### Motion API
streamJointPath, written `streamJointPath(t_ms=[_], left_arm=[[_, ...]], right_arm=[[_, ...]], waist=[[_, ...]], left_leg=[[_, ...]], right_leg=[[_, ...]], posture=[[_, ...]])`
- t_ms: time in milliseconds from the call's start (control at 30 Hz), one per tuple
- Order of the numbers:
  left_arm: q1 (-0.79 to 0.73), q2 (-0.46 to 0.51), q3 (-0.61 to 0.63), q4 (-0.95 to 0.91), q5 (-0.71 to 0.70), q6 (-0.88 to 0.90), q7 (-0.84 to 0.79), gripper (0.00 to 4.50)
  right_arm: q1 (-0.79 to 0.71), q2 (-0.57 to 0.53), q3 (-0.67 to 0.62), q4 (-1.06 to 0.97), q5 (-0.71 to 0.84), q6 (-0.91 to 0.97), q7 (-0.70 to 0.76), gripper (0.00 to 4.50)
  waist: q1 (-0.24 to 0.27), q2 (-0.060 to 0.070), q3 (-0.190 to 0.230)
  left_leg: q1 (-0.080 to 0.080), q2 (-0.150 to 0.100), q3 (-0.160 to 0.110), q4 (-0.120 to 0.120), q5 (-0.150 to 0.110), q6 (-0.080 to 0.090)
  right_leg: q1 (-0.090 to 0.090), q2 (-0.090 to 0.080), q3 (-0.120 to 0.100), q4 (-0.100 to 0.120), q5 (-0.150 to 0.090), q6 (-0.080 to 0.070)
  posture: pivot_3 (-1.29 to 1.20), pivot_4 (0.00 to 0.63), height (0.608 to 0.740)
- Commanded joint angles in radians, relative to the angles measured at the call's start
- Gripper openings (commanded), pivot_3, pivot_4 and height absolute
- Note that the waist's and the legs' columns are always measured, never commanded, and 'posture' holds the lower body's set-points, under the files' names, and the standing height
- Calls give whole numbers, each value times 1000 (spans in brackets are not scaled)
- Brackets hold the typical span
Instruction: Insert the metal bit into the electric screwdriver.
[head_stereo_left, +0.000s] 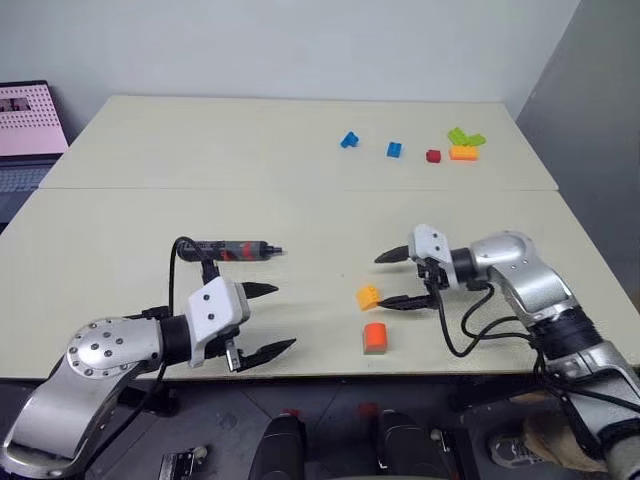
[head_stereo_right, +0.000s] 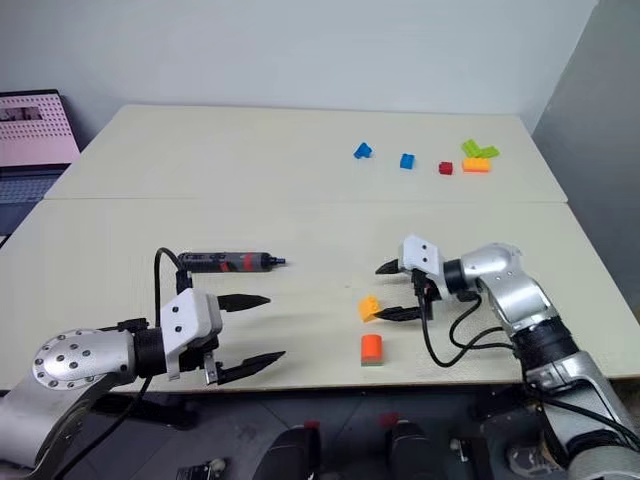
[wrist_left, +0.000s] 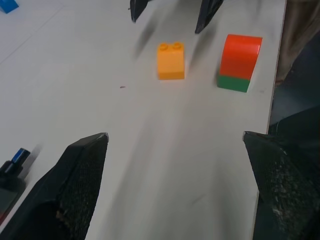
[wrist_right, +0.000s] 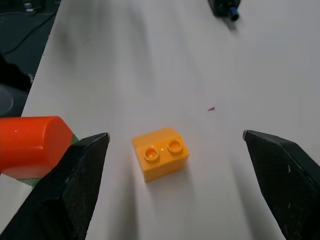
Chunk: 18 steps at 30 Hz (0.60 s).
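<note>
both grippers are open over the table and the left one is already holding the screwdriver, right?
Not quite. Both grippers are open, but the left gripper is empty; the left eye view shows the screwdriver lying on the table beyond it. The right gripper is empty too.

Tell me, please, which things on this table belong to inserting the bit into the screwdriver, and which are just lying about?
Job:
- electric screwdriver, lying on the table; no metal bit can be made out

Lying about:
- yellow brick
- orange-and-green block
- two blue bricks
- red brick
- green and orange bricks
- laptop
</note>
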Motion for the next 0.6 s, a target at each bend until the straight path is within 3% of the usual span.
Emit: streamJointPath(t_ms=[33, 200, 433, 600], left_arm=[[-15, -7, -15, -38, 6, -8, 14, 4480], [-32, -26, -37, -43, -4, 1, 31, 4500], [-71, -40, -63, -19, 1, 6, 27, 4500], [-77, -46, -68, -8, 1, 0, 20, 4500]], right_arm=[[-42, 15, 10, 66, -29, -60, 47, 4500], [-59, 54, 26, 114, -56, -98, 75, 3461], [-52, 92, 33, 149, -100, -167, 56, 1512], [-38, 76, 6, 103, -86, -166, 56, 1440]], waist=[[-1, 0, 0], [-1, 0, 0], [-2, 0, 0], [-2, 0, 0]], left_leg=[[0, 0, 0, 0, 0, 0], [0, 0, 0, 0, 0, 0], [1, 0, 0, 1, 0, 0], [2, 0, -1, 1, 0, 0]], right_leg=[[0, 0, 0, 0, 0, 0], [0, 0, 0, 1, 0, 0], [0, 1, 0, 5, 0, 0], [-1, 1, 0, 8, 0, -1]], posture=[[0, 150, 740], [0, 150, 740], [0, 150, 740], [0, 150, 740]])
